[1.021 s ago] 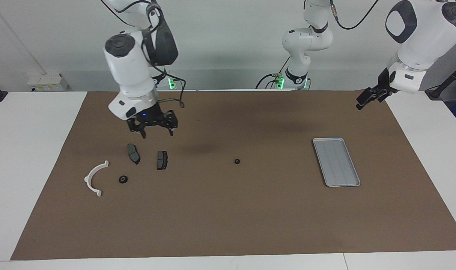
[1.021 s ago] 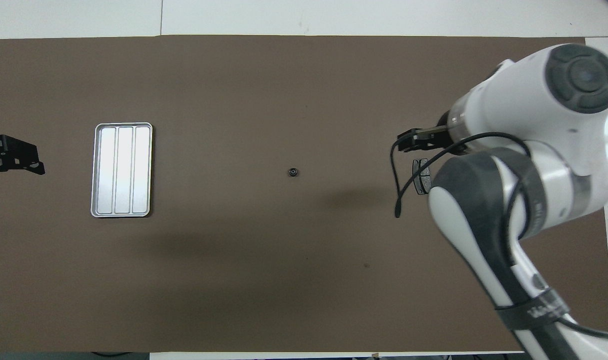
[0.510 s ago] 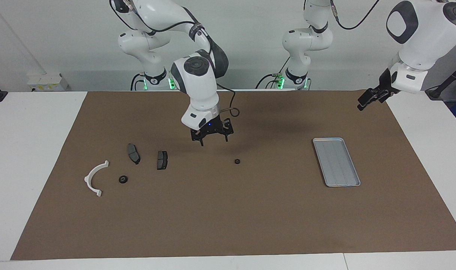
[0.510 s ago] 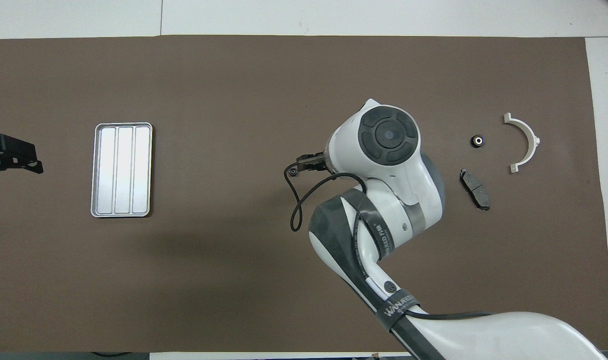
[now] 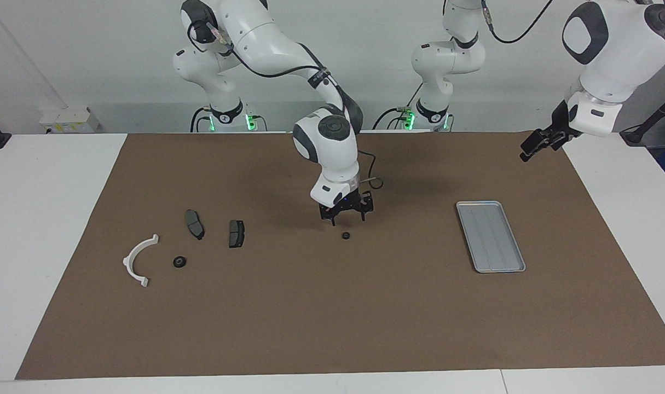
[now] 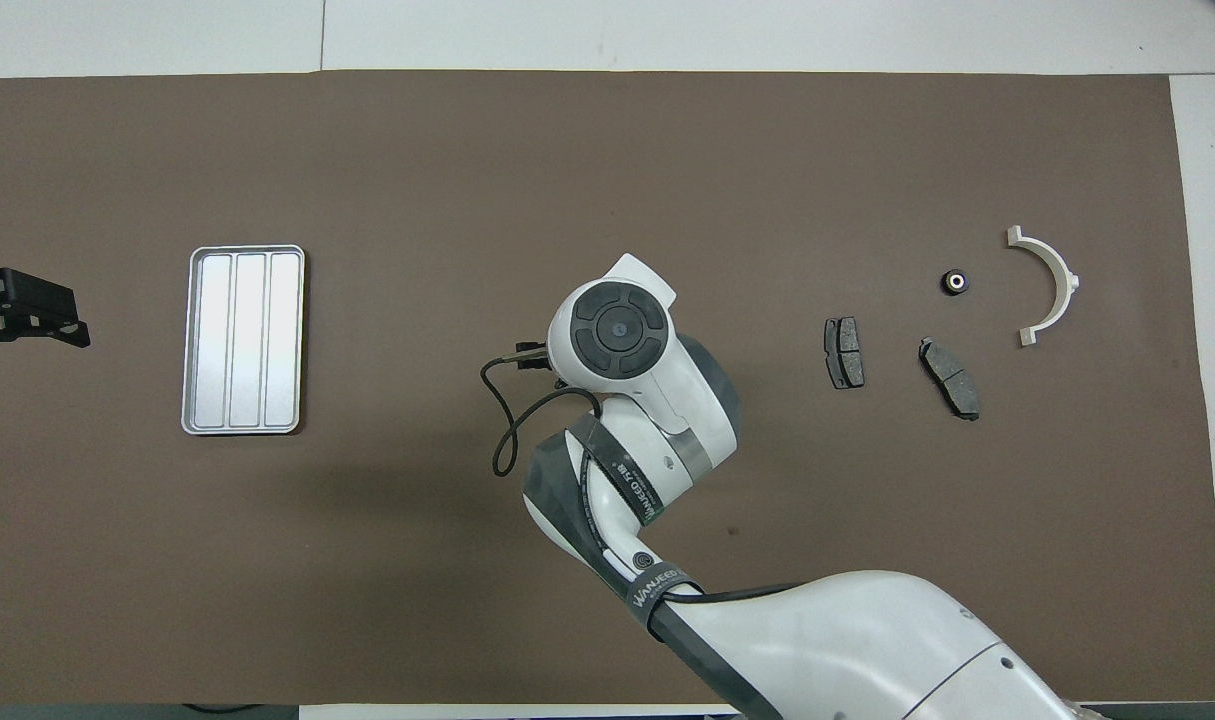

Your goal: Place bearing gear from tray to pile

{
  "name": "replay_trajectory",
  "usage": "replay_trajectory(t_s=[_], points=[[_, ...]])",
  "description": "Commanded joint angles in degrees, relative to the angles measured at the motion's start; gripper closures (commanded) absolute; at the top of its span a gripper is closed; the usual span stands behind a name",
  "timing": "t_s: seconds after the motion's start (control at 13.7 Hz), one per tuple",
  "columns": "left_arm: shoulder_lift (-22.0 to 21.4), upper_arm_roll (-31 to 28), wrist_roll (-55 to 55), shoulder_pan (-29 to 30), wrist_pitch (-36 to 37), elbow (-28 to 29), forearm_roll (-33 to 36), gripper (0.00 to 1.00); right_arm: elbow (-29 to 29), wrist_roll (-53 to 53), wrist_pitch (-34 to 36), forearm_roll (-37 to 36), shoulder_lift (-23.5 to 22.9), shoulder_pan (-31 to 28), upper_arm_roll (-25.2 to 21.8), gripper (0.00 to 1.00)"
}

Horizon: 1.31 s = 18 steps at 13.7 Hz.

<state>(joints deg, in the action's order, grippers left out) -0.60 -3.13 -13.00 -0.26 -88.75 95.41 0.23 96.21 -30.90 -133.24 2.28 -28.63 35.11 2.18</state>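
Observation:
A small black bearing gear (image 5: 345, 236) lies on the brown mat in the middle of the table, between tray and pile. My right gripper (image 5: 348, 220) hangs just above it, open and empty; in the overhead view the right wrist hides this gear. The silver tray (image 5: 491, 236) (image 6: 245, 340) toward the left arm's end holds nothing. The pile toward the right arm's end is a white bracket (image 5: 138, 260) (image 6: 1047, 285), two dark pads (image 5: 195, 224) (image 5: 236, 233) and another bearing gear (image 5: 179, 262) (image 6: 955, 282). My left gripper (image 5: 532, 149) (image 6: 27, 320) waits open past the tray.
The brown mat (image 5: 332, 317) covers most of the white table. The right arm's forearm and cable loop (image 6: 502, 440) stretch over the mat's middle, nearer to the robots than the lone gear.
My right arm has swung from above the pile to the middle of the table and come down over the lone gear. The left arm has stayed put.

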Motion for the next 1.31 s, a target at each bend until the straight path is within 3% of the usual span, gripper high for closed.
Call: replay_trajectory(t_s=[0.0,1.02,1.24], points=[[-1.6,0.1,0.5,-0.2,-0.7,1.7,-0.8,0.0,-1.7,-1.2,0.2,-1.4,-1.8,0.0,-0.2,0.11],[-1.7,0.6,0.3,0.0,-1.1,1.7,-0.8,0.0,-1.6,0.7,-5.4,-1.7,-5.1,-1.9,-0.2,0.18],[-1.7,0.6,0.3,0.0,-1.1,1.7,-0.8,0.0,-1.5,0.7,-5.4,-1.7,-5.1,-1.8,-0.2,0.36]])
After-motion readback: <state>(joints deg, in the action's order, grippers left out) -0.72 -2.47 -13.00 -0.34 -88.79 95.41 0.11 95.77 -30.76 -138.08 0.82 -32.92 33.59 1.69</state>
